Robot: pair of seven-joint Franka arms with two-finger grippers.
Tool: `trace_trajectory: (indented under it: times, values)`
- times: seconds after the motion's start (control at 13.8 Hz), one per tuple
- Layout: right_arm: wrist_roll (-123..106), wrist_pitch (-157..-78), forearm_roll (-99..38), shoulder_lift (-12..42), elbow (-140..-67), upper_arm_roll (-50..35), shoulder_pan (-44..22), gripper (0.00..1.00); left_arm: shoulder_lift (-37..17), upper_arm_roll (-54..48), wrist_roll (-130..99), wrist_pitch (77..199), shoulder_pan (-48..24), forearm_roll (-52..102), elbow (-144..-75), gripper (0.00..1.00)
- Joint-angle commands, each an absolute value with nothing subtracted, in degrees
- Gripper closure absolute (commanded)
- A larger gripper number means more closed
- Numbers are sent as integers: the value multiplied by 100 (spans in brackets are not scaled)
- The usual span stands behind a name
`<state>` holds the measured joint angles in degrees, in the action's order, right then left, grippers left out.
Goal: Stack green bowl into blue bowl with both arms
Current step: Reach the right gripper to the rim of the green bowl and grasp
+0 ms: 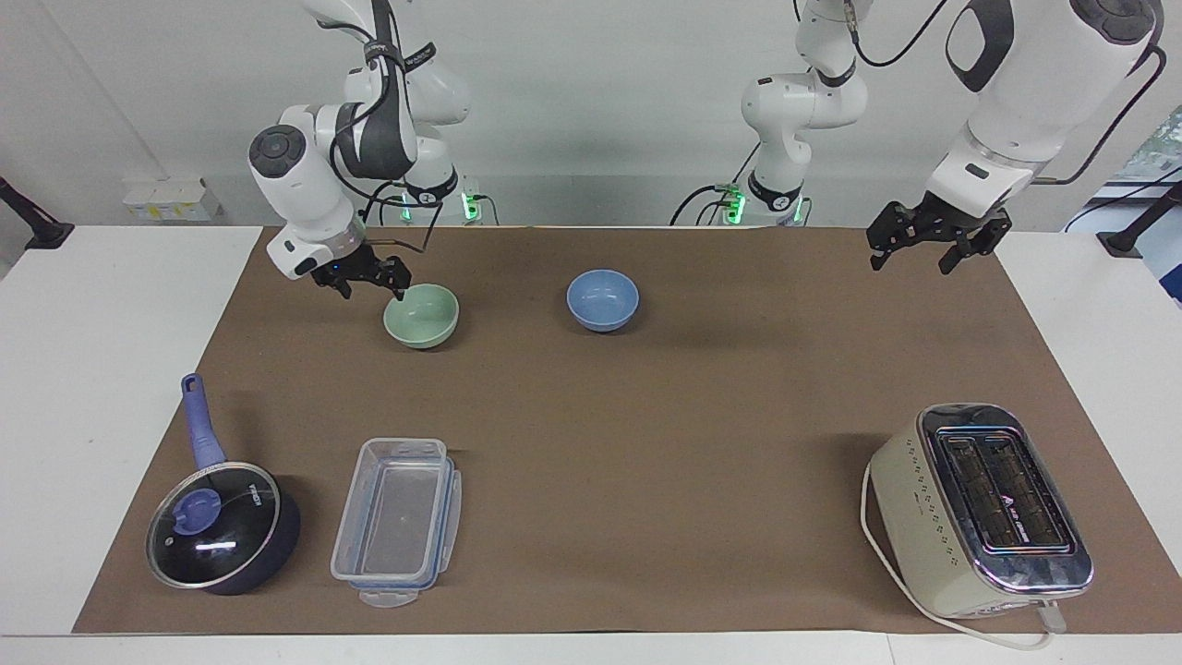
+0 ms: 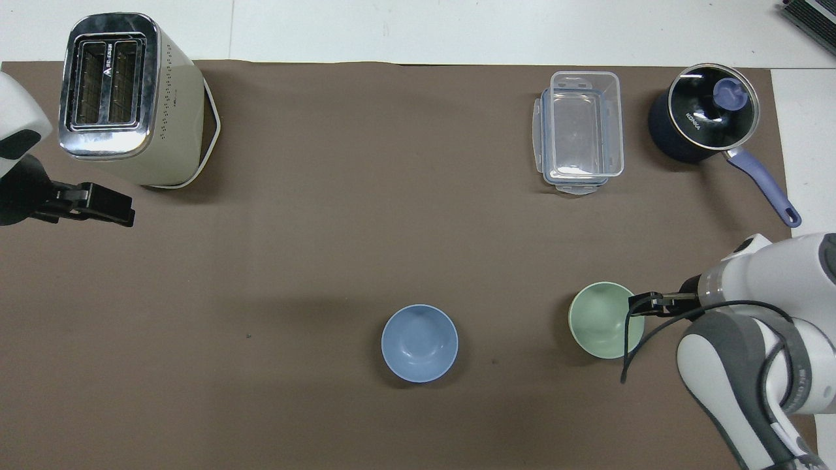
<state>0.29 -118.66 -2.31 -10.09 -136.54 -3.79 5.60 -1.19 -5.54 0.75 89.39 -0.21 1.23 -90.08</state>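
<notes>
The green bowl (image 1: 422,314) sits upright on the brown mat, toward the right arm's end; it also shows in the overhead view (image 2: 604,320). The blue bowl (image 1: 602,299) sits beside it near the table's middle, apart from it and empty (image 2: 419,343). My right gripper (image 1: 372,286) is open and above the green bowl's rim, on the side toward the right arm's end (image 2: 643,303). I cannot tell whether it touches the rim. My left gripper (image 1: 926,257) is open and empty, up over the mat's edge at the left arm's end (image 2: 121,212).
A cream toaster (image 1: 983,508) stands farther from the robots at the left arm's end. A clear plastic container (image 1: 397,517) and a dark blue pot with a glass lid (image 1: 222,526) stand farther from the robots than the green bowl.
</notes>
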Motion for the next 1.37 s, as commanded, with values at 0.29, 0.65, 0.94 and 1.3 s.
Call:
trace_trajectory:
  times: [0.29, 0.65, 0.94, 1.3]
  values:
    - [-650, -12876, -413, -801, -14344, -404, 756, 0, -141, -580, -9, 8921, 114, 44, -8965, 0]
    - [-668, -12946, -413, -791, -14484, -413, 747, 19, -141, -580, -9, 8921, 123, 44, -8965, 0]
    - [-668, -12955, -439, -782, -14476, -413, 756, 70, -141, -580, -9, 8921, 114, 44, -8965, 0]
    - [-607, -12780, -809, -852, -14309, -413, 686, 100, -141, -580, -9, 8921, 114, 44, -8965, 0]
